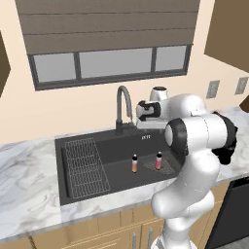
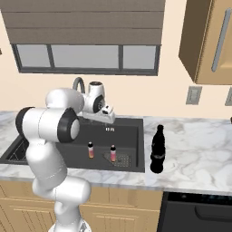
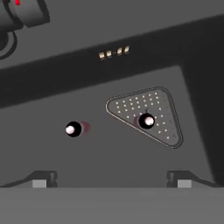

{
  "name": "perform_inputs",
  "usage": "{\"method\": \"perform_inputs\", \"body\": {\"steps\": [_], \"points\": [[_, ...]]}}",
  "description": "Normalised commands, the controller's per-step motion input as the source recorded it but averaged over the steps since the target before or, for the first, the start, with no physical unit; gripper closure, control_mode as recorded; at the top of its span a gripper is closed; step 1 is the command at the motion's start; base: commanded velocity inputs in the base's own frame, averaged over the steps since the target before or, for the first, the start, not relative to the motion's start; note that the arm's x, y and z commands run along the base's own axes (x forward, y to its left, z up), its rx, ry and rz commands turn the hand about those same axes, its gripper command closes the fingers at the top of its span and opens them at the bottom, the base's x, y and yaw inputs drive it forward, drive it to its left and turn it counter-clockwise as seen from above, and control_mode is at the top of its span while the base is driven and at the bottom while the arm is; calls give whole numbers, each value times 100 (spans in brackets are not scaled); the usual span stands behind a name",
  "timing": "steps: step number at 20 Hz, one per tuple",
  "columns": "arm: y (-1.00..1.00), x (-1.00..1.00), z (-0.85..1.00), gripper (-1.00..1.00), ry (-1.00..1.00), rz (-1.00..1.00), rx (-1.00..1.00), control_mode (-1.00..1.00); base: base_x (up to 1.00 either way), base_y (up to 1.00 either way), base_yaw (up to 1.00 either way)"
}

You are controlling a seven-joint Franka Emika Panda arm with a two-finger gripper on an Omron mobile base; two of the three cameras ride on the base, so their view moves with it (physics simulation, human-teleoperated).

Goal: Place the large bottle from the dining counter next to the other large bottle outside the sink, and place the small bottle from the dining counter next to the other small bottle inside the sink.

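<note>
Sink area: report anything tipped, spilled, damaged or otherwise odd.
Nothing stands out. In the sink, the small bottle stands upright on the basin floor beside the other small bottle, upright on the drain mat. One large bottle stands upright on the counter right of the basin. The gripper is open above them.

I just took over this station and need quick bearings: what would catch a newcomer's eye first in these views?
The white arm fills the foreground, its open gripper poised above the dark sink. Two tiny bottles stand side by side in the basin: the small bottle with an orange-yellow lower half, and the other small bottle on the drain mat. A large bottle stands on the counter right of the sink.
</note>
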Motion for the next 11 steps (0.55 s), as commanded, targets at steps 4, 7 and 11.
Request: {"method": "perform_inputs", "body": {"steps": [4,7,11], "points": [[-27,-39,37,-100,-2,-14,4,-100,0,0,0],[-22,-45,39,-100,-2,-14,4,-100,0,0,0],[-10,-41,47,-100,-1,-13,2,-100,0,0,0]]}}
